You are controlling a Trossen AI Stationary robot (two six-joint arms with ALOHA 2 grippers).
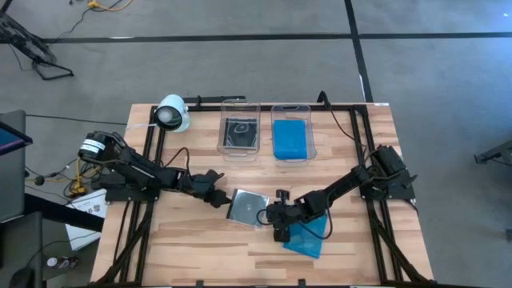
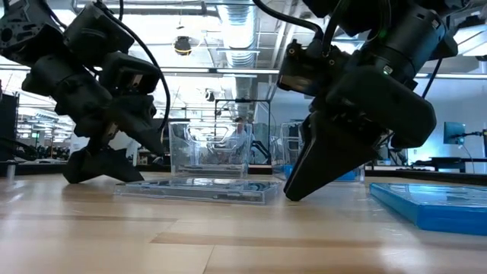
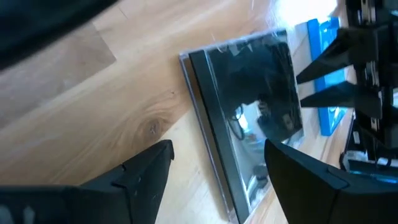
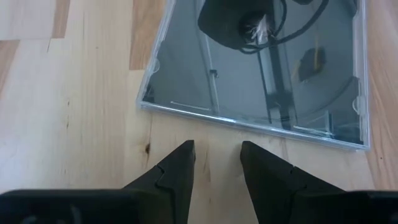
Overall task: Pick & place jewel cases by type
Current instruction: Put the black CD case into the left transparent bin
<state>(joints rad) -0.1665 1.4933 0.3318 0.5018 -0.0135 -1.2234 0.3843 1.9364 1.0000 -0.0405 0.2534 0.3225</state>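
A clear jewel case (image 1: 248, 206) with a silver disc lies flat on the table's middle. My left gripper (image 1: 218, 196) is at its left edge, open. One finger (image 2: 99, 166) is down beside the case and the other (image 2: 148, 133) is over its lid. My right gripper (image 4: 217, 149) points steeply down just short of the case's right edge (image 4: 249, 121). Its fingers are a little apart with nothing between them. A blue jewel case (image 1: 308, 238) lies flat under my right arm. My left gripper stands astride the clear case's left edge (image 3: 208, 137), coming slanting down from the table's left. I cannot tell whether either finger touches the case, which lies flat on the table.
Two clear tubs stand at the back. The left one (image 1: 240, 132) holds a dark case and the right one (image 1: 290, 138) holds blue cases. A white round device (image 1: 172, 114) sits at the back left. Bare wood lies along the table's near edge.
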